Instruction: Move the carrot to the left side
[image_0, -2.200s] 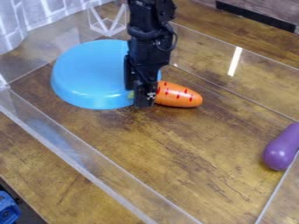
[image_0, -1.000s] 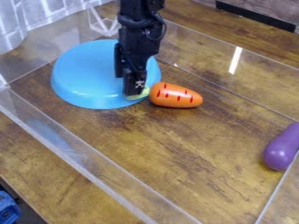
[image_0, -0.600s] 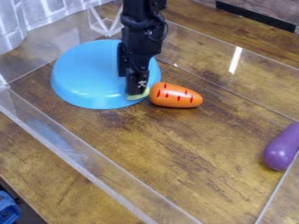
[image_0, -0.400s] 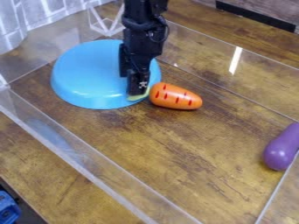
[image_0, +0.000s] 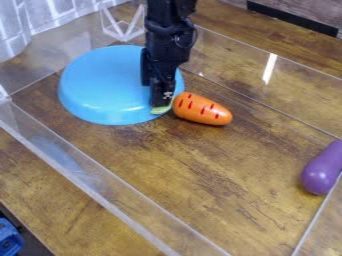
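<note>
The small orange carrot (image_0: 205, 109) with dark grooves lies on its side on the wooden table, just right of the blue plate (image_0: 96, 85). Its yellow-green leafy tip (image_0: 166, 101) points left and touches the plate's rim. My black gripper (image_0: 160, 96) hangs straight down over the plate's right edge, with its fingertips right at the leafy tip. The fingers look close together, but the dark fingers hide the gap, so I cannot tell whether they grip the tip.
A purple eggplant-like toy (image_0: 322, 167) lies at the right edge of the table. Clear plastic walls (image_0: 80, 165) run along the front left and back of the work area. The plate fills the back left.
The gripper drew back from the carrot's left end onto the plate's edge, then shifted slightly right again toward the leafy tip. The carrot has shifted and turned slightly.
</note>
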